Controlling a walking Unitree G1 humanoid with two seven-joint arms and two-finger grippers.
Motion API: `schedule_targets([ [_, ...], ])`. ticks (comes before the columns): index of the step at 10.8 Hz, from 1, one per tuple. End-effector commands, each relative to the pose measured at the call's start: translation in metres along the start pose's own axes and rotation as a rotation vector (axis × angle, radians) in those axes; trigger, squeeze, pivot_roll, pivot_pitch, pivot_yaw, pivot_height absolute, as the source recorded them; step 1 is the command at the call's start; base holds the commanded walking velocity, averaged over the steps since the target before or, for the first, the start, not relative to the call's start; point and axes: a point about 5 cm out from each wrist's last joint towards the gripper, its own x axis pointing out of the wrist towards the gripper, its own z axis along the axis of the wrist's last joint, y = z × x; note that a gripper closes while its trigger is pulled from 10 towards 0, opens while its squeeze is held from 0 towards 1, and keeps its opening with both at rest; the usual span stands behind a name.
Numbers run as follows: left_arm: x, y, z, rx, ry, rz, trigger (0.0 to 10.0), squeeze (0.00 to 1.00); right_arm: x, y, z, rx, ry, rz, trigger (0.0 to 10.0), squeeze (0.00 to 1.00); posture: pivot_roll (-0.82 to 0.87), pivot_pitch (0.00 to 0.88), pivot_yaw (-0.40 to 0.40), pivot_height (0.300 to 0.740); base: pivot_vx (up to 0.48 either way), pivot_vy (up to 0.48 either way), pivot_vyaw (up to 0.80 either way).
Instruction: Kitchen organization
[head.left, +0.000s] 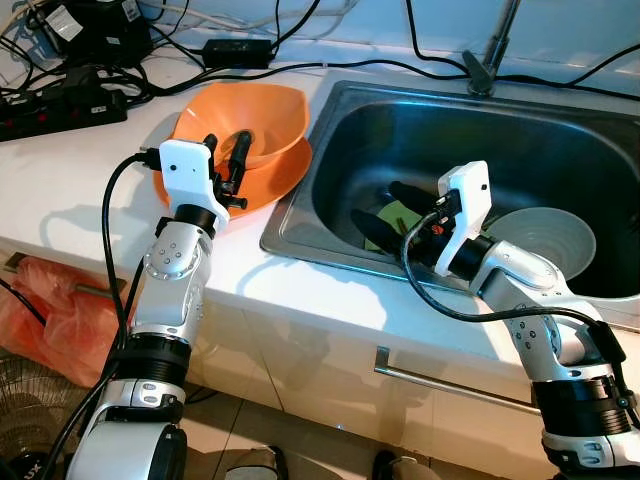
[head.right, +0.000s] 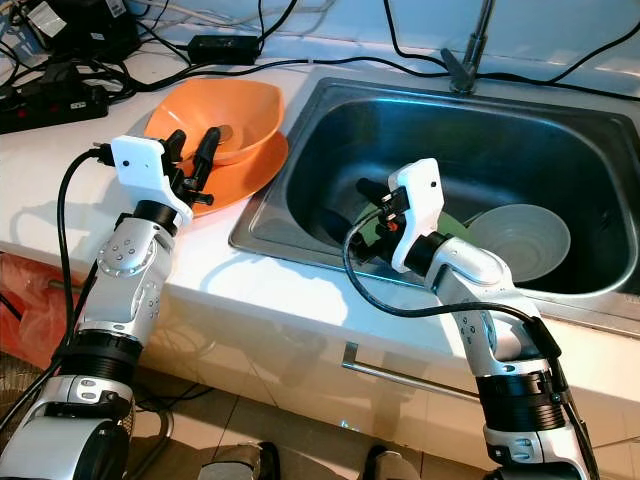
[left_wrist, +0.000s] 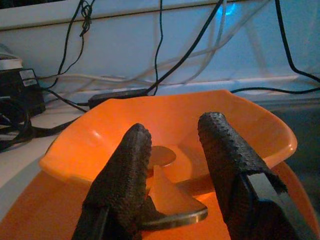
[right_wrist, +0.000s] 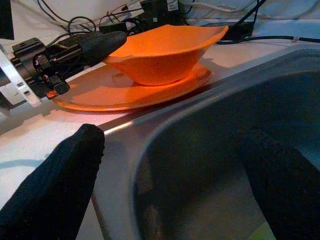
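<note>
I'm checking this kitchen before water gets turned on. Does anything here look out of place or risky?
Yes: a black power strip, adapters and loose cables lie across the white counter right behind the orange bowl and beside the sink. Cables also run along the back by the faucet. Nothing looks spilled or broken.

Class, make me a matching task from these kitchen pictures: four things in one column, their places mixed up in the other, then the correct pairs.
Things:
1. orange bowl
2. grey bowl
3. power strip
4. right gripper

Places:
A. on the sink floor, robot's right side
B. far left of the counter, among cables
C. on the orange plate
D. just above the sink, jaws open

Pairs: 1-C, 2-A, 3-B, 4-D
</note>
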Motion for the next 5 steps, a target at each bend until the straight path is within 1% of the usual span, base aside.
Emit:
schedule_targets([
  [1,-0.0009,0.0025,0.0015,-0.002,-0.011,0.005,0.0,0.00,-0.0001,0.0050,-0.0032,-0.003,0.013,0.013,10.0,1.00,0.04,0.102,0.057,0.740,0.000,0.000,0.00],
  [5,-0.0010,0.0030,0.0019,0.005,-0.015,0.009,0.0,0.00,0.0008,0.0035,-0.0029,-0.009,0.012,0.000,10.0,1.00,0.04,0.103,0.056,0.740,0.000,0.000,0.00],
])
